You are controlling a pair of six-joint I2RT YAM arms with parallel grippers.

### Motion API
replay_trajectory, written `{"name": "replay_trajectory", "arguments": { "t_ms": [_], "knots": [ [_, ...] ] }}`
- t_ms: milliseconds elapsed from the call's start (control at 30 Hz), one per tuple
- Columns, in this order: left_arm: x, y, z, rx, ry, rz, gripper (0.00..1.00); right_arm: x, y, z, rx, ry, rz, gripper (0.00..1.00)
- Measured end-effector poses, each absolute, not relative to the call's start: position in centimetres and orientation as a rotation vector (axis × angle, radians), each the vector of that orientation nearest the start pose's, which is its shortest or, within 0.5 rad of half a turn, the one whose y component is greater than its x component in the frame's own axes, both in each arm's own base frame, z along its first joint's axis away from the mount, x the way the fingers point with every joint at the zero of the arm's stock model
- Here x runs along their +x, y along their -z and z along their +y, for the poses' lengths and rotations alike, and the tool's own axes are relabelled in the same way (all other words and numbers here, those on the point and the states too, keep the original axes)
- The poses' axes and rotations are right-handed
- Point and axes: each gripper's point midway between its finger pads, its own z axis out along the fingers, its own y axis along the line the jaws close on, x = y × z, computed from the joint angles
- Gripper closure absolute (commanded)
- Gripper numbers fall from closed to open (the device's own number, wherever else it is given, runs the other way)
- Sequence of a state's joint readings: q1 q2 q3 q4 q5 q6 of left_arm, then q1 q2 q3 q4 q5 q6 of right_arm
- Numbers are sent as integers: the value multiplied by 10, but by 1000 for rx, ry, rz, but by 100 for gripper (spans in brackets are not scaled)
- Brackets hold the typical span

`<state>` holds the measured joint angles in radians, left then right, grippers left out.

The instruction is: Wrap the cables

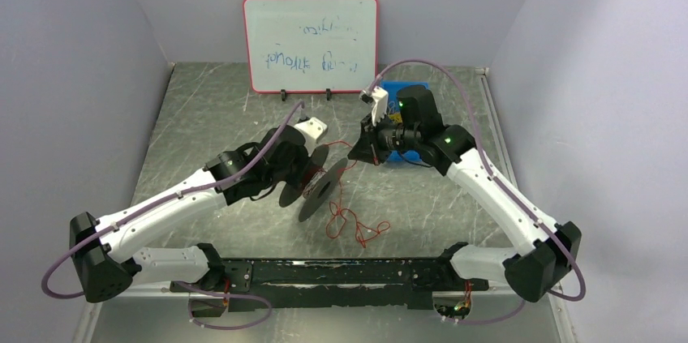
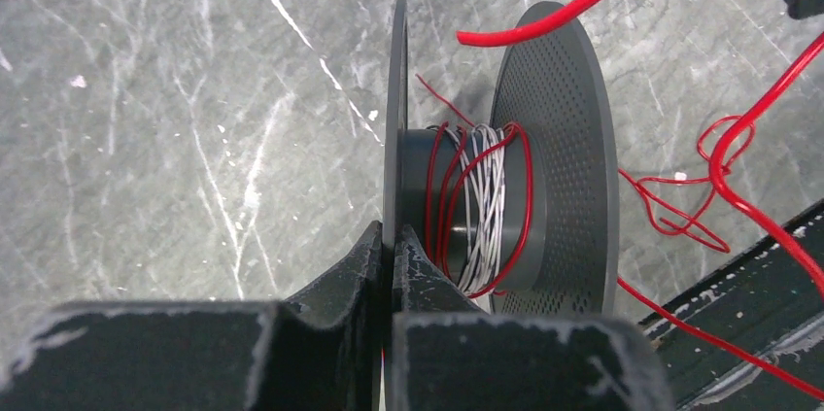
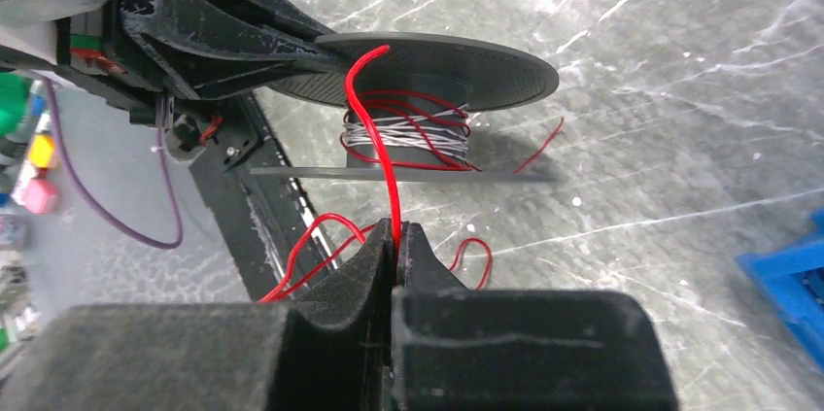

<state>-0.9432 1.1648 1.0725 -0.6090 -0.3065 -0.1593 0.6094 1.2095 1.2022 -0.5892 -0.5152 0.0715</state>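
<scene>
A black spool (image 1: 315, 182) with two thin discs stands on edge at the table's middle. Its hub (image 2: 476, 209) carries grey-white windings and a few turns of thin red cable. My left gripper (image 2: 392, 236) is shut on the rim of the spool's left disc (image 2: 395, 119). My right gripper (image 3: 396, 228) is shut on the red cable (image 3: 384, 139), which rises from the jaws toward the spool (image 3: 428, 71). In the top view the right gripper (image 1: 363, 151) hangs just right of the spool. Loose red cable loops (image 1: 350, 225) lie on the table in front of the spool.
A whiteboard (image 1: 311, 43) leans against the back wall. A blue box (image 1: 403, 120) sits behind the right arm, its corner also in the right wrist view (image 3: 787, 280). A black rail (image 1: 324, 272) runs along the table's near edge.
</scene>
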Motion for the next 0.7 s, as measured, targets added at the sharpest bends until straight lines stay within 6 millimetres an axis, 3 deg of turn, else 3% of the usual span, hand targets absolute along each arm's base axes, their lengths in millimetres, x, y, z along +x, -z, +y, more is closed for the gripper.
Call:
{"name": "replay_trajectory", "arguments": {
  "t_ms": [300,700],
  "knots": [
    [232,-182,-232,642,334,2203,93,220,-235,269,-876,-1180,2181,100],
    [233,-182,-241,616,388,2199,81,222,-228,286,-856,-1341,2286,100]
  ]
}}
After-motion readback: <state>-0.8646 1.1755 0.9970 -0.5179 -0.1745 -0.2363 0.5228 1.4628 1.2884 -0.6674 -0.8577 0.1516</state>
